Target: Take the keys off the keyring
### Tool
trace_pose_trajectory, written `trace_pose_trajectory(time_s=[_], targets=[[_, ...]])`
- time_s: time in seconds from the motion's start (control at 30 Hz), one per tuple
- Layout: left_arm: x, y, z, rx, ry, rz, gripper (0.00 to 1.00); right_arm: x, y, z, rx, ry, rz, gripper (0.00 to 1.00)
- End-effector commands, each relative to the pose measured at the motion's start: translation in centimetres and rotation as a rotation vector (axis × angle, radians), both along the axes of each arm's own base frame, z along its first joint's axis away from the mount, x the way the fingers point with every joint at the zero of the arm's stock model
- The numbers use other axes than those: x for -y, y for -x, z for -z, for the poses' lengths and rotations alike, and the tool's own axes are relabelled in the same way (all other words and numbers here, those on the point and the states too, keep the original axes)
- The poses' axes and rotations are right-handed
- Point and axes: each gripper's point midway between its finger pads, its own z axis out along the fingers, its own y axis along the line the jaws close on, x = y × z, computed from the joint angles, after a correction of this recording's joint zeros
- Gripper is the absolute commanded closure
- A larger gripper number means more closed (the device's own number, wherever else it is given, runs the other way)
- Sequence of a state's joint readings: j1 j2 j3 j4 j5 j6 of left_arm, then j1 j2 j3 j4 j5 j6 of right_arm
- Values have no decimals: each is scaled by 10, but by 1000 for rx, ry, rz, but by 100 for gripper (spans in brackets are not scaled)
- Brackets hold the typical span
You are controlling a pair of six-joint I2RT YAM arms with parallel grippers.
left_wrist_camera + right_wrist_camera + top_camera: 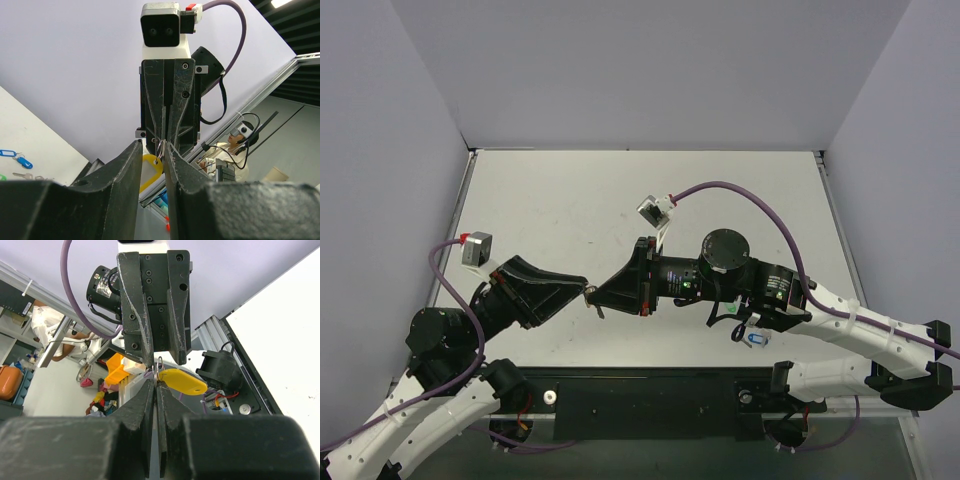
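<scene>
My two grippers meet tip to tip above the table's near middle. My right gripper (pixel 597 293) (pixel 155 381) is shut on the thin silver keyring (pixel 159 366). The yellow key (pixel 183 380) tag hangs from the ring to the right of its fingertips. In the left wrist view the ring (pixel 160 148) and the yellow tag (pixel 150 170) sit between the tips of my left gripper (pixel 582 289) (pixel 153 145). Its jaws stand apart, with the ring close to the right finger.
Blue key tags and a bare silver key (pixel 22 175) lie on the white table (pixel 570 200). The blue key (pixel 757 340) tags lie by my right arm near the front edge. Grey walls stand left, right and behind.
</scene>
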State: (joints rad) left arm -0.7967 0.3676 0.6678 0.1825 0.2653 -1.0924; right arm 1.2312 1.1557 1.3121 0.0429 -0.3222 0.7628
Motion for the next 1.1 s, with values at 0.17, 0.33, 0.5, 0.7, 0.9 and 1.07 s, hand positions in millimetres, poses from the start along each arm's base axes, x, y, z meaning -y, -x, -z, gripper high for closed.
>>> trace_pose_trajectory(time_s=[0.17,0.33,0.5,0.7,0.9,1.07], targets=[[-7,5,-15,50,40,-12,66,0,4,-21,21,-77,-13,100],[-8,6,-16,52,42,-12,66,-2,3,-16,14,-71,-11,100],[-8,6,-16,54,43,-14,65,-2,4,-13,9,-67,-11,100],[-8,6,-15,51,38,-11,64,-1,4,-14,13,-68,-8,100],[-9,6,-17,54,42,-15,71,-1,4,-15,15,-66,-8,100],[-8,6,-17,52,38,-16,73,-2,6,-12,10,-61,-16,100]])
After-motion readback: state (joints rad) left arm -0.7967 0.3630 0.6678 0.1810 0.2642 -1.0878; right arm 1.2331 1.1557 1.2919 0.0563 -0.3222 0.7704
